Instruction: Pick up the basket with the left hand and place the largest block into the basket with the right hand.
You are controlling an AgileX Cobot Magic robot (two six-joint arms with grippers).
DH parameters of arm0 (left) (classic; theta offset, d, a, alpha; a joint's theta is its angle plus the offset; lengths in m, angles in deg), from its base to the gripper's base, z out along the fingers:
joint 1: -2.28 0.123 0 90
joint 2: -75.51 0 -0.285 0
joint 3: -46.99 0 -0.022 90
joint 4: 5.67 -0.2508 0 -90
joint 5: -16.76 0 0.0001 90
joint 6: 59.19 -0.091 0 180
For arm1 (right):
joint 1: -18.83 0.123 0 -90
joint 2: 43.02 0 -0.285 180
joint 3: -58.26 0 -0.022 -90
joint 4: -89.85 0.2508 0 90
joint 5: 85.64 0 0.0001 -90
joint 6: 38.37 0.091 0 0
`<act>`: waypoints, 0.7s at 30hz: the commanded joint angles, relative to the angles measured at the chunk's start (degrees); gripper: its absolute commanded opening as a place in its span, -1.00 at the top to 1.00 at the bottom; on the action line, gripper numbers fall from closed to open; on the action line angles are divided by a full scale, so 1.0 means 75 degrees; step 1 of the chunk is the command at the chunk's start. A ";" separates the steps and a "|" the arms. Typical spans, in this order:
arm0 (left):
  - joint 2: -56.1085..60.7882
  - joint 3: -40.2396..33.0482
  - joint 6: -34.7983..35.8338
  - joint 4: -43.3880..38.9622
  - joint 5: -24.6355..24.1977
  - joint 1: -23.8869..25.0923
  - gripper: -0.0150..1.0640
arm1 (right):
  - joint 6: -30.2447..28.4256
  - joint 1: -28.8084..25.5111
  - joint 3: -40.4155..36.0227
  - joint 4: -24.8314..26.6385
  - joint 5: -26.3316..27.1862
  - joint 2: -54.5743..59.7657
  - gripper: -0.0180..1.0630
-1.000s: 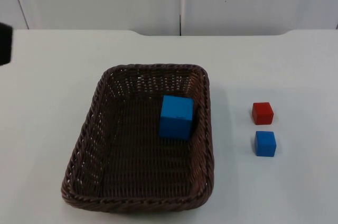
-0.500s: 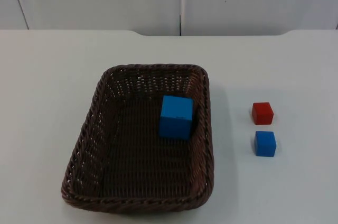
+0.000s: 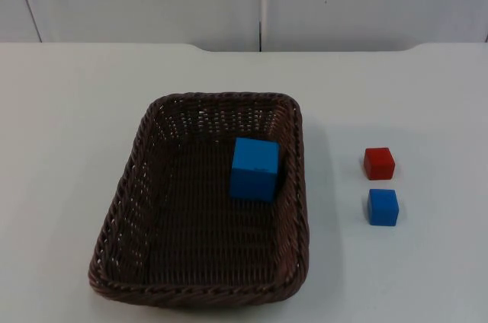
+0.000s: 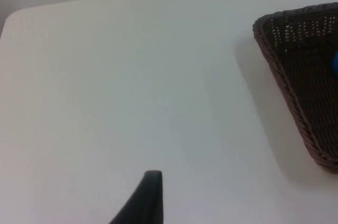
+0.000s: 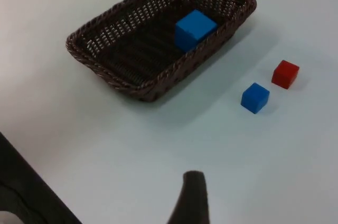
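White table point(image 3: 76, 110): large blue block point(image 3: 255, 168) in basket point(image 3: 130, 186), 2 small blocks point(image 3: 380, 184) beside.

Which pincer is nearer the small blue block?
Right. The right pincer faces the small blue block across bare table; the left pincer sits on the far side of the basket.
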 commanded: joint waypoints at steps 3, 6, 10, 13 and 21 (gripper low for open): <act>0.0035 0.0011 0.0098 -0.0056 -0.0046 -0.0001 -0.97 | 0.0024 -0.0019 0.0000 -0.0083 -0.0196 -0.0060 -0.26; 0.0035 -0.0210 0.0098 0.0237 0.0299 -0.0001 -0.97 | -0.0073 -0.0019 0.0000 0.0049 -0.0398 -0.0060 -0.26; 0.0035 -0.0211 0.0000 0.0288 0.0298 -0.0001 -0.97 | -0.0198 -0.0019 0.0000 0.0133 -0.0501 -0.0060 -0.26; 0.0035 -0.0211 0.0000 0.0288 0.0298 -0.0001 -0.97 | -0.0198 -0.0019 -0.0106 0.0137 -0.0520 -0.0060 -0.26; 0.0035 -0.0211 0.0000 0.0307 0.0298 -0.0001 -0.97 | -0.0391 -0.0033 -0.0530 0.0409 -0.0070 -0.0060 -0.26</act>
